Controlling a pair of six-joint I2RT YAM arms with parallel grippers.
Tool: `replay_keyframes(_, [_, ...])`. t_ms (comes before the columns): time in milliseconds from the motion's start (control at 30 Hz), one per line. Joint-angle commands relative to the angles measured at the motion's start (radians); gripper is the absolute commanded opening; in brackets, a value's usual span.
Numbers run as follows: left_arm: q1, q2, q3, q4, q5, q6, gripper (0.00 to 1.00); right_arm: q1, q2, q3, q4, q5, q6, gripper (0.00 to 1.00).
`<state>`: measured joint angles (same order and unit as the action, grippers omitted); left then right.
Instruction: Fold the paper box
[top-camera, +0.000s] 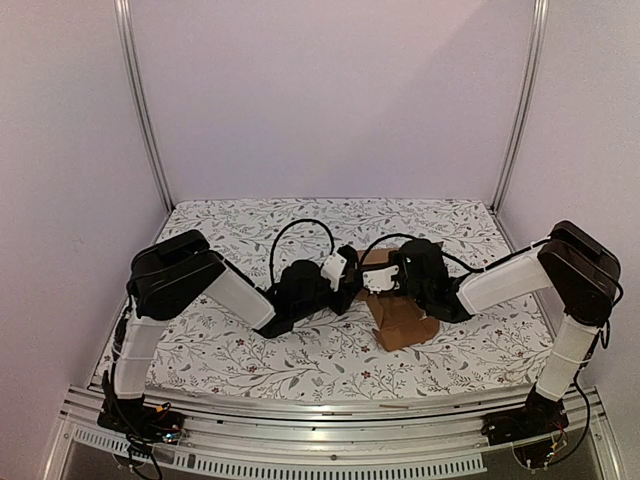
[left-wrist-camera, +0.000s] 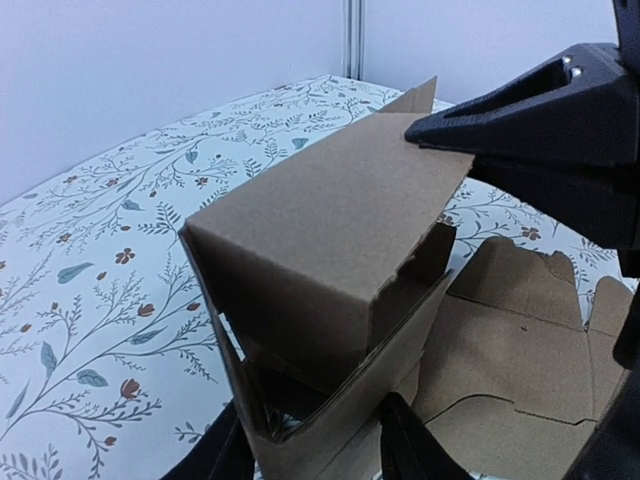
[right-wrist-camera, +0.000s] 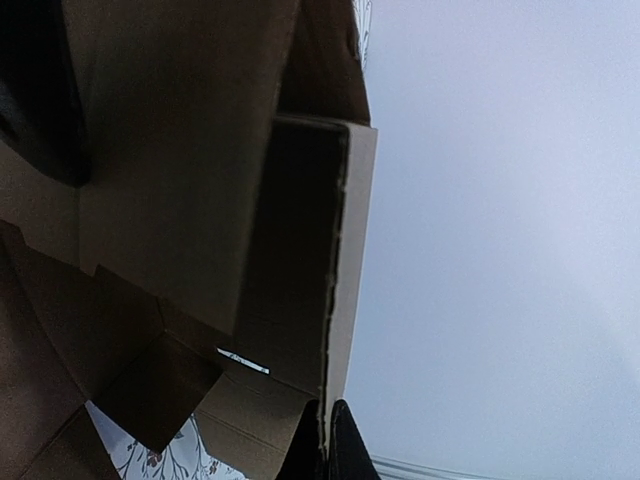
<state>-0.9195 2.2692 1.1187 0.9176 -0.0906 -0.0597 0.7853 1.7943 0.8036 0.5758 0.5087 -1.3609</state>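
Holding the plain brown cardboard paper box (left-wrist-camera: 330, 230) in the middle of the flowery bench (top-camera: 250, 350), your left end effector (left-wrist-camera: 318, 450) squeezes its folded part. Your right end effector (right-wrist-camera: 323, 447) pinches a flap edge.

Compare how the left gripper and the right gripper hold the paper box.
The left gripper has its jaws partly open, clasping a folded-up section of the paper box; the right gripper is pinched shut on one thin flap edge. Seen from the left wrist, the left gripper takes the raised part's near end, the right gripper its far corner. Both hold the same box.
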Motion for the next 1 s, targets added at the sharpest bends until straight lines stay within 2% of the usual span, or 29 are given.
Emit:
replay_keyframes(0, [-0.043,0.006,0.040,0.056,-0.002,0.013,0.40,0.040,0.007,-0.015,-0.126,-0.108,0.029,0.01])
replay_keyframes(100, [-0.045,0.015,0.051,0.087,0.026,0.009,0.44,0.043,0.005,0.007,-0.158,-0.100,0.054,0.01])
replay_keyframes(200, [-0.045,0.028,0.089,0.050,0.025,0.005,0.36,0.043,-0.011,0.012,-0.184,-0.109,0.072,0.00])
replay_keyframes(367, [-0.039,0.036,0.101,0.051,-0.043,-0.063,0.30,0.042,-0.019,0.000,-0.209,-0.122,0.056,0.00])
replay_keyframes(567, [0.006,0.016,0.115,0.065,0.187,-0.190,0.30,0.042,-0.025,-0.001,-0.243,-0.125,0.057,0.01])
replay_keyframes(667, [0.026,0.017,0.121,0.087,0.303,-0.257,0.35,0.043,-0.029,0.019,-0.276,-0.123,0.072,0.01])
replay_keyframes(967, [0.076,0.003,0.078,0.117,0.409,-0.310,0.35,0.043,-0.038,0.035,-0.327,-0.125,0.068,0.01])
